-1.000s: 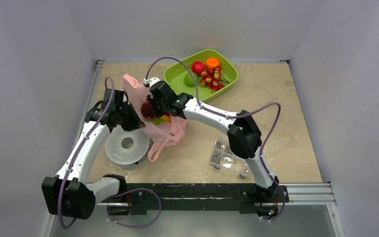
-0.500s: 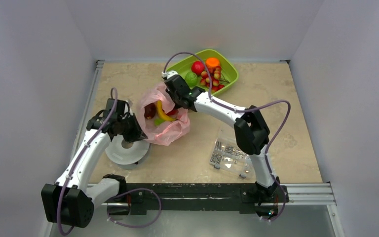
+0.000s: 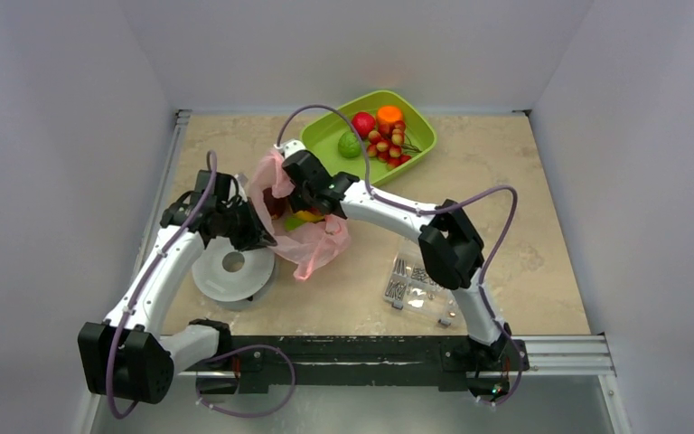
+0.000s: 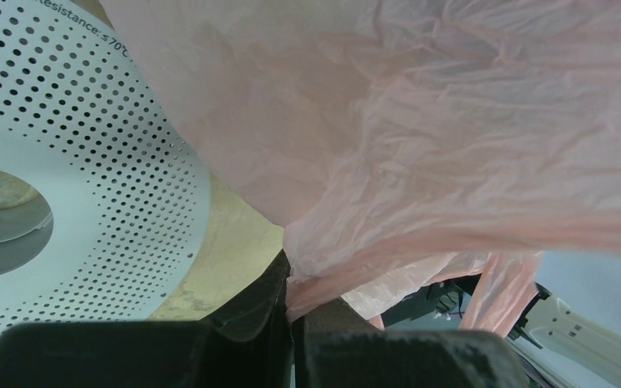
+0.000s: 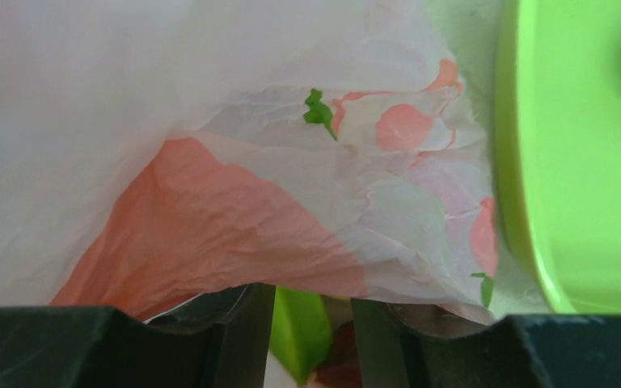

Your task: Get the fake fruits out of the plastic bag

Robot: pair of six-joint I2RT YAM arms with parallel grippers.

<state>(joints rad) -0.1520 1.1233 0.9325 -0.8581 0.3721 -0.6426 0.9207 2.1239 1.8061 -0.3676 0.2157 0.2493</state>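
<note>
Pale walls close in three sides of your workspace, and everything sits on the beige, stone-patterned bench (image 3: 524,199). Your plastic bag (image 3: 318,242) lies crumpled left of centre, between the two arms, with its mouth raised. Through the opening you can see the fake fruits (image 3: 295,217), yellow, green and dark red pieces lying close together inside.

Your left end effector (image 4: 291,311) is clamped on a fold of the bag's pink film at its near-left edge. Its wrist view shows the film bunched between the two fingers with no gap. The white perforated spool (image 3: 232,269) lies flat just beside the bag on that same side.

Your right end effector (image 5: 311,303) reaches in over the bag's far rim. In its wrist view the fingers stand a narrow way apart and the film drapes across their tips. A green piece (image 5: 299,327) and something dark red show in the gap. You cannot tell from this angle whether the pads are pressing on either one.

Beyond the bag, toward the far wall, sits the green tray (image 3: 423,127). It holds a red fruit (image 3: 362,124), an orange fruit (image 3: 389,115), a green fruit (image 3: 350,145) and a berry cluster (image 3: 391,143) in red and yellow. The clear box (image 3: 420,282) of small parts rests to the near-right of the bag, partly under the right arm's elbow.
</note>
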